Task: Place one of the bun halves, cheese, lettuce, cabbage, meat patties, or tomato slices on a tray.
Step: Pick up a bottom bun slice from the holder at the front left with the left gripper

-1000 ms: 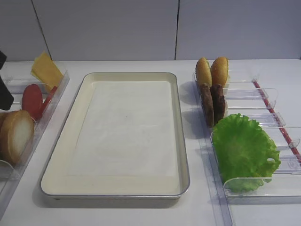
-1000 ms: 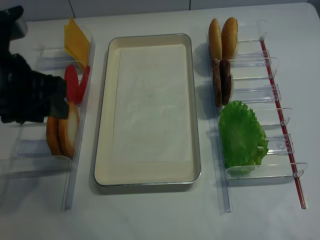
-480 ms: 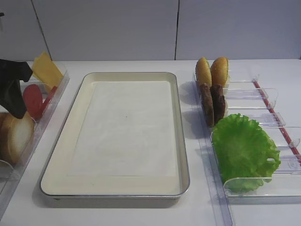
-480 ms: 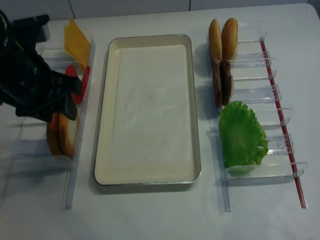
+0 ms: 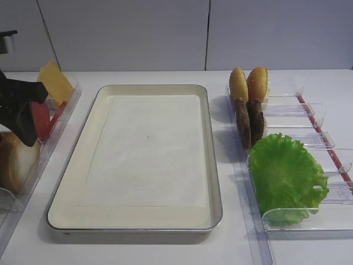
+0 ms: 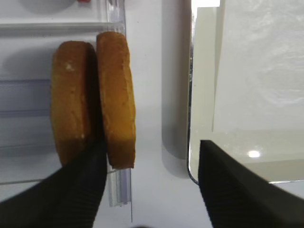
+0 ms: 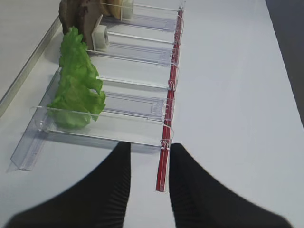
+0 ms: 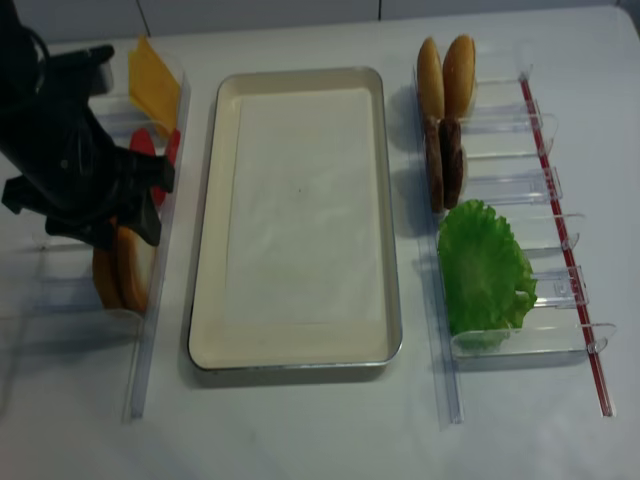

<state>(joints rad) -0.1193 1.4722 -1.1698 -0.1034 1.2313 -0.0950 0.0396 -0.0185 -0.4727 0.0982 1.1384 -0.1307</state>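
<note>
Since the earlier frames we see the left gripper (image 8: 125,215) travel from the far left edge toward the rack at the left of the frame, and it now hangs over the pair of bun halves (image 6: 116,97) standing on edge there. Its fingers (image 6: 71,190) are spread wide, one on each side of the nearer bun half, and nothing is gripped. The right gripper (image 7: 148,183) sits low over the tabletop (image 5: 165,251) at the lower right, its fingers a narrow gap apart and empty, beside the red-edged rack.

We see a white tabletop with pale grey wall panels behind it. The tray (image 5: 71,171) lies in the middle with only its white paper liner inside.

We count two bun halves in the left rack and two more bun halves (image 5: 249,83) upright at the upper right, two meat patties (image 5: 248,121) below those, one lettuce (image 5: 287,176) leaf at the lower right, two overlapping cheese (image 5: 54,81) slices at the upper left, and tomato slices (image 8: 150,160) partly hidden by the arm, so we cannot count them.
</note>
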